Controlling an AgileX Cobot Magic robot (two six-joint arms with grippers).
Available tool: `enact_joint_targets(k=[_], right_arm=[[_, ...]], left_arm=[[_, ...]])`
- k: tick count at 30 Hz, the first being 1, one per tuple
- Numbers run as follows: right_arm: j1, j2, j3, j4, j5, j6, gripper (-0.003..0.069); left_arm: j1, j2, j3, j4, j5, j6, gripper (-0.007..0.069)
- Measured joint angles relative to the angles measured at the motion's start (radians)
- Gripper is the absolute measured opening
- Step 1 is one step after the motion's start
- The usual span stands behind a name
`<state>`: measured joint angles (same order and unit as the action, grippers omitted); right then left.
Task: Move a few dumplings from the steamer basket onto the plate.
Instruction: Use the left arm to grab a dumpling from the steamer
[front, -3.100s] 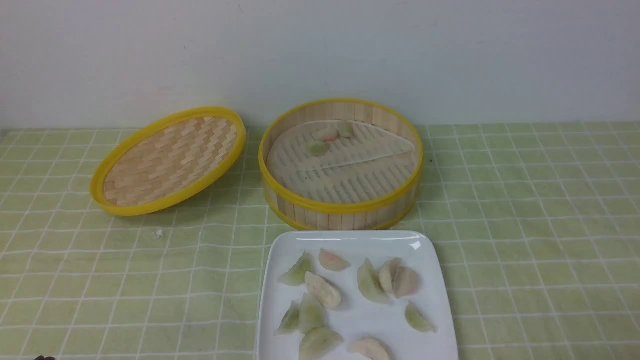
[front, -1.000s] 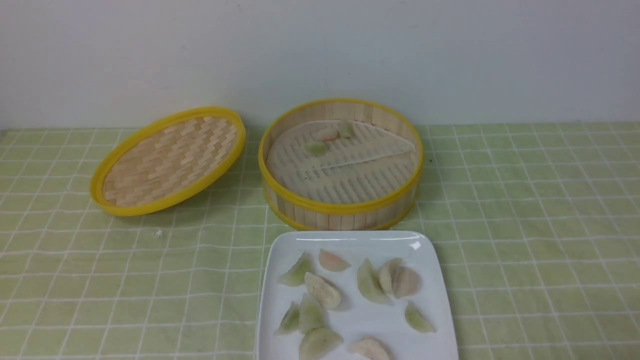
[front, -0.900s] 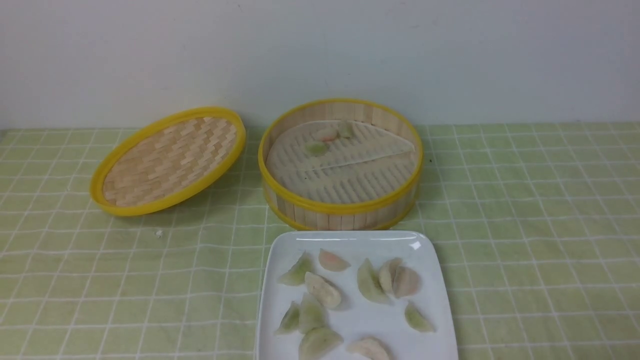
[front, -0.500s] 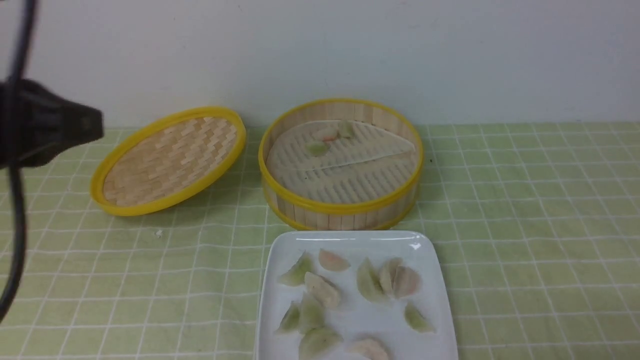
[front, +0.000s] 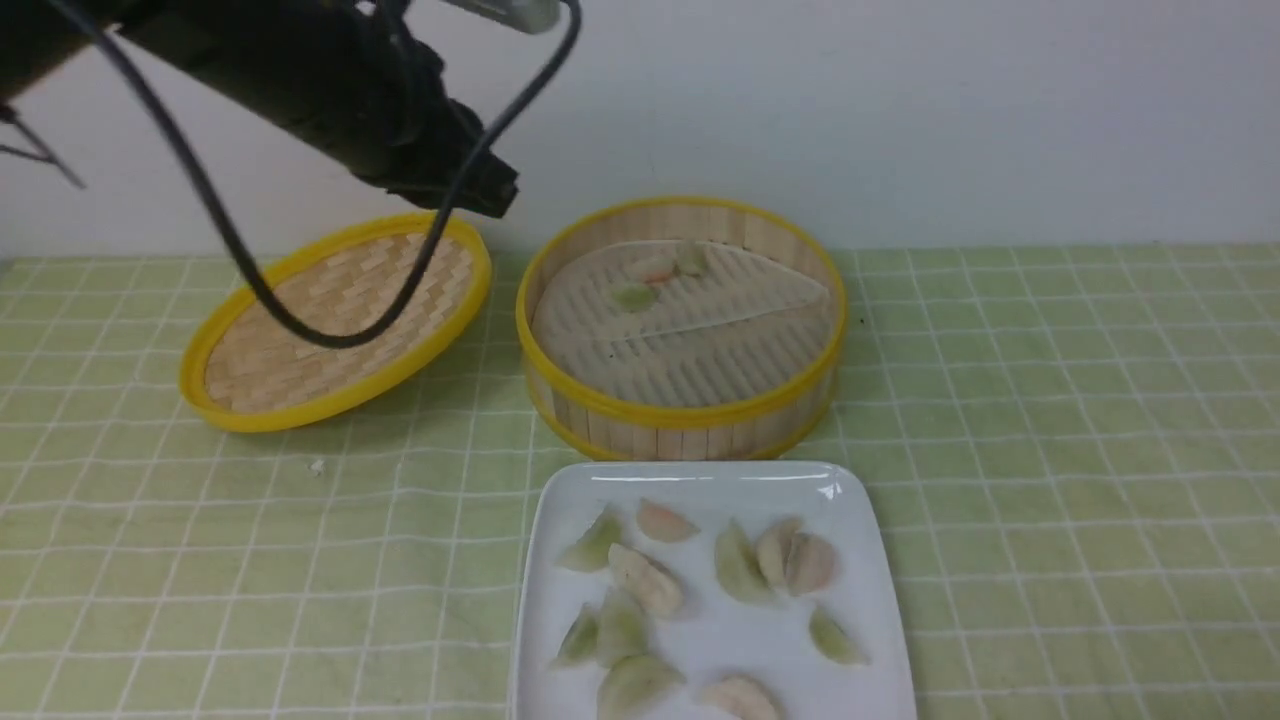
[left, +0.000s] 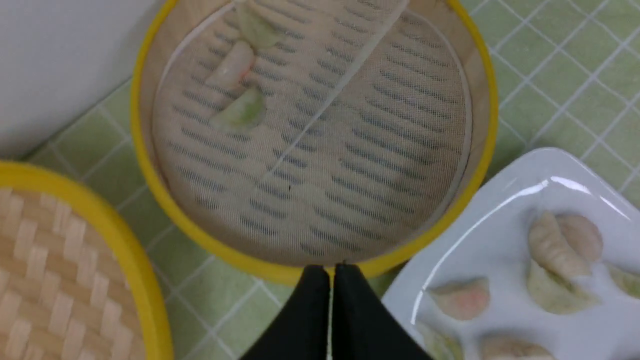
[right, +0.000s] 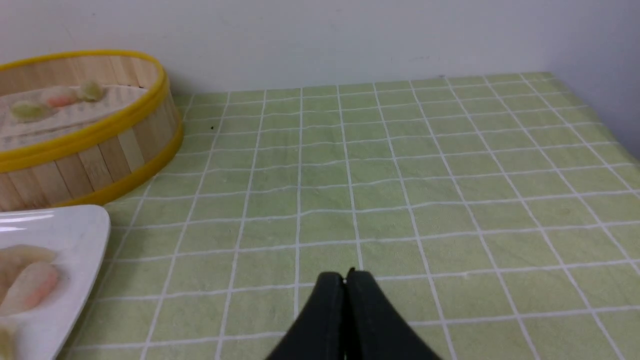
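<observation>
Swinging in from the robot's left, the left arm now hangs high over the woven lid (front: 260, 370), where moments ago only its tip showed at the edge. The left gripper (left: 331, 272) is clenched on nothing. The steamer basket (front: 690, 415) lies below and just to its right, its near rim under the fingertips in the wrist view. Three dumplings (front: 634, 296) remain at the far side of the liner, well ahead of the tips. The plate (front: 700, 480) sits right of the gripper and nearer the robot, already carrying about ten. The right gripper (right: 345, 275) is also pinched closed and empty, over bare tablecloth (right: 400, 175), with basket and plate off to its left.

This looks like the reach for another dumpling. Next, the jaws must part, clear the rim and come down astride one piece.
</observation>
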<state>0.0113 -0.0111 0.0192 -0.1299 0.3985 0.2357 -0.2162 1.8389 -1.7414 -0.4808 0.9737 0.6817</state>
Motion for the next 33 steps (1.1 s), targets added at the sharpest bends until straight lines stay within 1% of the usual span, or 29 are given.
enact_joint_targets(k=[3,4,6,9,10,12,15,16,17,18,21,23,25,27,30,33], right_arm=[[0.000,0.000,0.000,0.000,0.000,0.000,-0.0015],[0.000,0.000,0.000,0.000,0.000,0.000,-0.0015],[0.000,0.000,0.000,0.000,0.000,0.000,-0.0015],[0.000,0.000,0.000,0.000,0.000,0.000,-0.0015],[0.000,0.000,0.000,0.000,-0.001,0.000,-0.0015],[0.000,0.000,0.000,0.000,0.000,0.000,-0.0015],[0.000,0.000,0.000,0.000,0.000,0.000,-0.0015],[0.000,0.000,0.000,0.000,0.000,0.000,-0.0015],[0.000,0.000,0.000,0.000,0.000,0.000,-0.0015],[0.000,0.000,0.000,0.000,0.000,0.000,-0.0015],[0.000,0.000,0.000,0.000,0.000,0.000,-0.0015],[0.000,0.000,0.000,0.000,0.000,0.000,-0.0015],[0.000,0.000,0.000,0.000,0.000,0.000,-0.0015],[0.000,0.000,0.000,0.000,0.000,0.000,-0.0015],[0.000,0.000,0.000,0.000,0.000,0.000,-0.0015],[0.000,0.000,0.000,0.000,0.000,0.000,-0.0015]], left_arm=[[-0.014,0.113,-0.106,-0.023,-0.001,0.044,-0.0006],[-0.019,0.188,-0.169,-0.043,-0.016,0.072,-0.0006],[-0.021,0.231,-0.202,-0.056,-0.027,0.092,-0.0006],[-0.026,0.365,-0.288,-0.089,-0.065,0.143,0.0008],[-0.026,0.365,-0.293,-0.091,-0.065,0.145,0.0011],[-0.027,0.465,-0.343,-0.102,-0.090,0.183,0.0064],[-0.027,0.545,-0.375,-0.102,-0.127,0.196,0.0163],[-0.027,0.564,-0.378,-0.102,-0.143,0.198,0.0213],[-0.027,0.580,-0.381,-0.102,-0.159,0.201,0.0290],[-0.027,0.590,-0.383,-0.103,-0.172,0.204,0.0347],[-0.027,0.602,-0.386,-0.104,-0.204,0.215,0.0483],[-0.028,0.607,-0.388,-0.112,-0.229,0.235,0.0558],[-0.032,0.617,-0.390,-0.124,-0.259,0.273,0.0597],[-0.039,0.629,-0.390,-0.138,-0.289,0.313,0.0608],[-0.054,0.653,-0.390,-0.163,-0.332,0.363,0.0600],[-0.068,0.669,-0.390,-0.169,-0.368,0.372,0.0558]])
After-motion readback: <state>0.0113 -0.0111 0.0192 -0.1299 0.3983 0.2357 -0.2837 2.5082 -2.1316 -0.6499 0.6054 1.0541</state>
